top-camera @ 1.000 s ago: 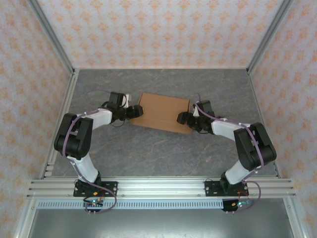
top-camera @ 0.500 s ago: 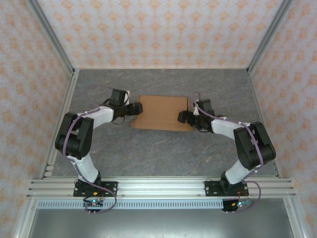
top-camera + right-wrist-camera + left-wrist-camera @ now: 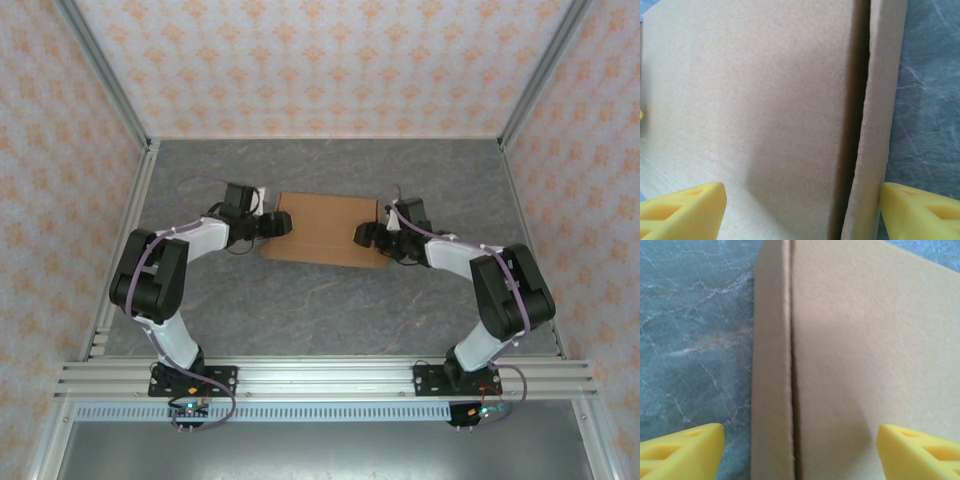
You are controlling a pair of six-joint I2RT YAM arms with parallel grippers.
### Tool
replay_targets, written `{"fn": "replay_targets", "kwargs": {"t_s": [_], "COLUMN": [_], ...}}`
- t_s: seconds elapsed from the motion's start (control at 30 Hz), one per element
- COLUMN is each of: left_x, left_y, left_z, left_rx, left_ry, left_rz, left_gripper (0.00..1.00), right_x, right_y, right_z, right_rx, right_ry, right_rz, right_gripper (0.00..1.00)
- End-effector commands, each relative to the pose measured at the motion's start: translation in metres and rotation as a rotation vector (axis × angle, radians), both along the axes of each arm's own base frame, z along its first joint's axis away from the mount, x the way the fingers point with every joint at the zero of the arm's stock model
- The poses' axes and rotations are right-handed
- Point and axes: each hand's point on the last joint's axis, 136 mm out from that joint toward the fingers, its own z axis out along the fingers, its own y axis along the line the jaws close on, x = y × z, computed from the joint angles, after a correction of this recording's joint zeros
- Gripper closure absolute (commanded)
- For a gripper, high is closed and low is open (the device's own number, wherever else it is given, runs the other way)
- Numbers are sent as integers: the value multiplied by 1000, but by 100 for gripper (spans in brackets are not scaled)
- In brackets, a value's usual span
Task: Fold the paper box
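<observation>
The paper box (image 3: 325, 227) is a shallow brown cardboard mailer lying flat at mid-table. My left gripper (image 3: 283, 223) sits at its left end, open. In the left wrist view the box's lid (image 3: 870, 350) and its side wall (image 3: 771, 370) lie between the two yellow fingertips (image 3: 682, 450), which stand wide apart. My right gripper (image 3: 362, 236) is at the box's right end, also open. The right wrist view has the lid (image 3: 755, 110) and a side wall (image 3: 880, 115) slightly gapped from it, between yellow fingertips (image 3: 920, 212).
The grey marbled table (image 3: 320, 310) is walled by patterned panels (image 3: 320, 60) at the back and both sides. An aluminium rail (image 3: 320, 375) with the arm bases runs along the near edge.
The box has turned from a tilted pose to nearly square with the table and shifted slightly. Both grippers stayed at its ends, following it.
</observation>
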Motion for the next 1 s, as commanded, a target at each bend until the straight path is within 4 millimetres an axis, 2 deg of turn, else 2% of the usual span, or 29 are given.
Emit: {"fn": "replay_targets", "kwargs": {"t_s": [0.0,0.2,0.27,0.37,0.43,0.5,0.6,0.77,0.97], "left_x": [-15,-26,-26,-22,-19,-14,-10,-19,-28], "left_y": [-5,-10,0,28,34,27,4,-17,-17], "left_z": [15,25,22,19,16,10,1,-8,11], "left_rx": [-27,-65,-12,121,153,135,59,30,1], "left_ry": [14,22,17,-9,-24,-4,28,60,26], "left_rz": [-28,-56,-19,77,99,76,12,-47,-49], "left_gripper": [21,22,22,21,19,18,18,19,22], "right_x": [4,-1,0,4,7,8,6,5,2], "right_y": [8,11,6,-16,-25,-23,-2,13,19], "right_z": [26,38,32,17,11,7,3,0,26], "right_rx": [19,29,-5,-133,-185,-194,-135,-52,-16], "right_ry": [-57,-79,-73,-41,-31,-27,-15,-4,-59], "right_rz": [48,84,70,-7,-39,-37,14,40,88], "right_gripper": [19,19,20,19,20,20,20,20,21]}}
